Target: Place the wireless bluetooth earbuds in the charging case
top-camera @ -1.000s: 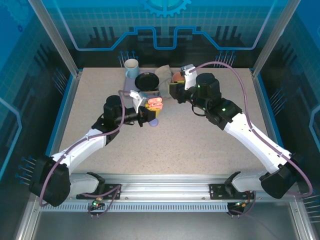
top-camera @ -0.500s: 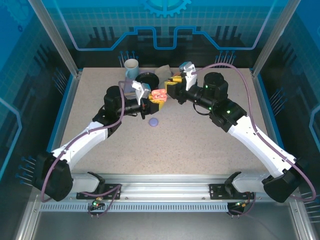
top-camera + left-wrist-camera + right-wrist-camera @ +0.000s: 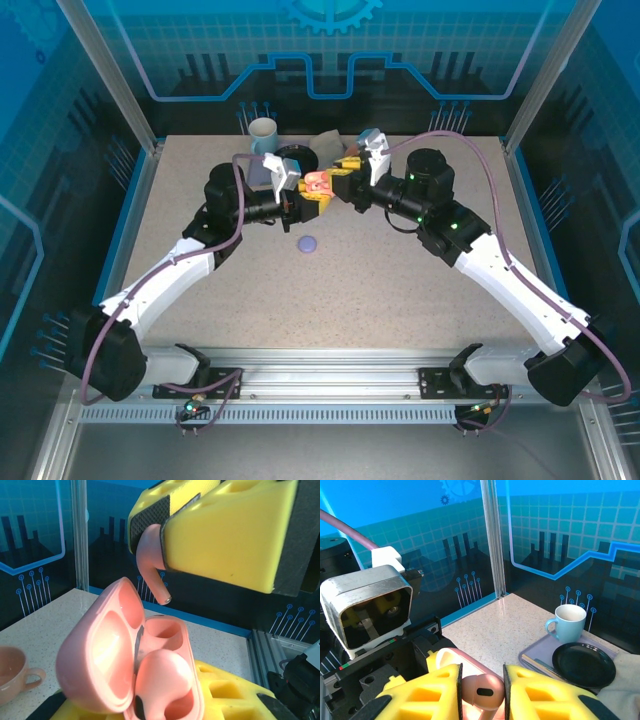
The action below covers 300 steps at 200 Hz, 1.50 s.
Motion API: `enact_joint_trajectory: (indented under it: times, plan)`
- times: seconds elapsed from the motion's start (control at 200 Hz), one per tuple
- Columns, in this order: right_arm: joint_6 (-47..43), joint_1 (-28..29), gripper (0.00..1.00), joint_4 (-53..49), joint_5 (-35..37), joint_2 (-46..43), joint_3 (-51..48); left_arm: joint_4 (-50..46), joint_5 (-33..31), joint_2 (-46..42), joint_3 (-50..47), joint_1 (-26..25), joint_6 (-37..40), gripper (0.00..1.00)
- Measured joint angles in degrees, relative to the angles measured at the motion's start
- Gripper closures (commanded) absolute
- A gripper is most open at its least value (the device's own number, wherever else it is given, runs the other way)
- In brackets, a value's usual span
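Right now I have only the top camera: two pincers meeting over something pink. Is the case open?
Observer: Yes. The left wrist view shows the case with its lid swung wide, gripped by the left pincer.
Operator: Anything inside it?
Observer: A seated bud fills the near slot; the far slot is empty.
Operator: And the other arm?
Observer: The right pincer clamps a second bud, pink, stem down, its tip just above the far slot and not in it.
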Motion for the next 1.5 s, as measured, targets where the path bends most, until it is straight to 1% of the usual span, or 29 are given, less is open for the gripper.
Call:
enact_joint_trajectory:
  times: [1.236, 1.501]
  plan:
    - [2.99, -1.01, 0.77, 1.84, -1.88, 0.81, -1.77, -0.61, 0.28, 0.31, 0.66, 0.0, -0.13, 1.0]
    - [2.99, -1.11, 0.79, 2.89, -2.29, 0.46, -3.26, -0.5, -1.4, 0.31, 0.66, 0.0, -0.13, 1.0]
